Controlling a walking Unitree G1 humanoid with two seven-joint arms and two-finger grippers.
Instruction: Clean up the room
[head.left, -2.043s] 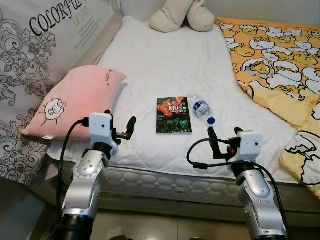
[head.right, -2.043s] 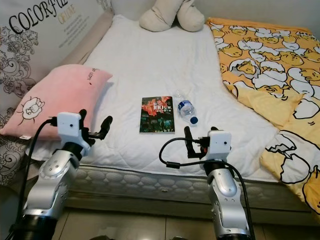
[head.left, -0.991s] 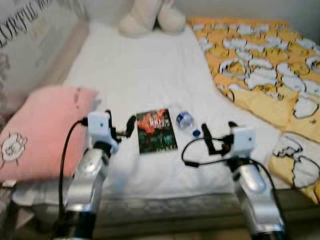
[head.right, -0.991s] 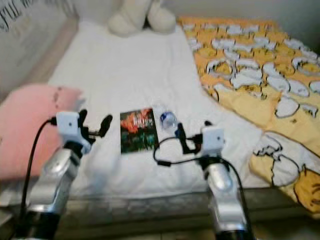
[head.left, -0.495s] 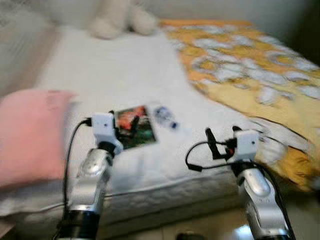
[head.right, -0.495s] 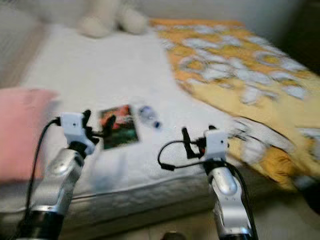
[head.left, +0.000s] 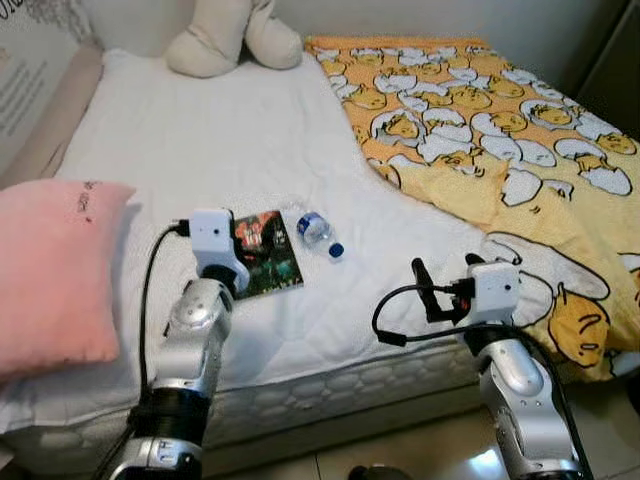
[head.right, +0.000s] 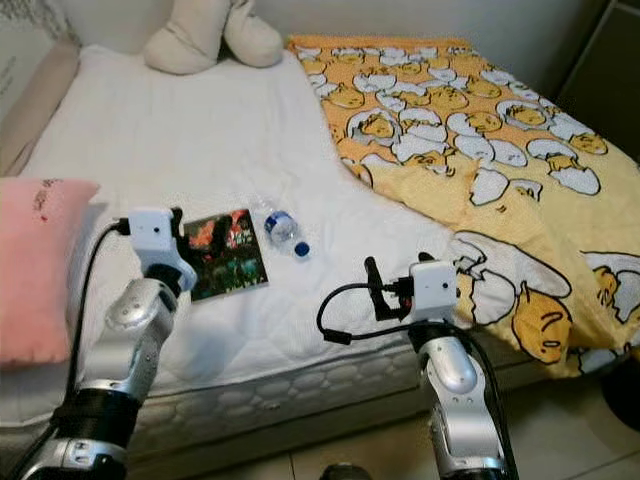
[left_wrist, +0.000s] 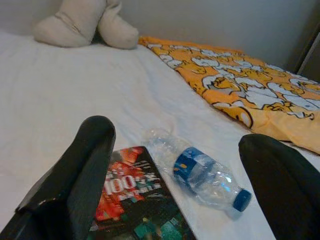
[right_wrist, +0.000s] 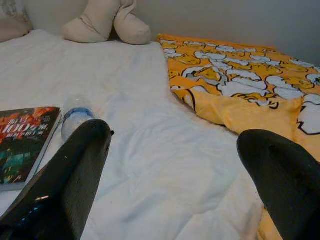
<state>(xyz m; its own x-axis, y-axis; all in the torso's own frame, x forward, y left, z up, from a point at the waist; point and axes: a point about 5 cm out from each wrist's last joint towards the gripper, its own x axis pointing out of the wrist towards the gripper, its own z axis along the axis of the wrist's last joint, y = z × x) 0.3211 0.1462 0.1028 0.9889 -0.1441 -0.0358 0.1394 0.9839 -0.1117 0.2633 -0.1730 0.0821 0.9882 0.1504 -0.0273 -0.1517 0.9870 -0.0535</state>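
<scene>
A dark book (head.left: 268, 262) with a red cover picture lies flat on the white bed (head.left: 200, 150). A clear plastic bottle (head.left: 317, 232) with a blue label and cap lies on its side just right of the book. My left gripper (head.left: 250, 245) hovers open over the book's near left corner, and in the left wrist view the book (left_wrist: 135, 200) and bottle (left_wrist: 207, 177) sit between its fingers (left_wrist: 82, 165). Right of both, near the mattress edge, my right gripper (head.left: 445, 285) is open and holds nothing. The right wrist view has the bottle (right_wrist: 75, 117) beyond one of its fingers (right_wrist: 75, 170).
A pink pillow (head.left: 50, 270) lies at the bed's left. A yellow duvet (head.left: 480, 130) with an egg print covers the right half and hangs over the near edge. A beige plush toy (head.left: 235, 35) sits at the far end. Tiled floor (head.left: 600, 420) runs along the bed.
The whole view has swung right as I moved along the bed. My left gripper now hangs over the book instead of left of it. Book and bottle lie as before.
</scene>
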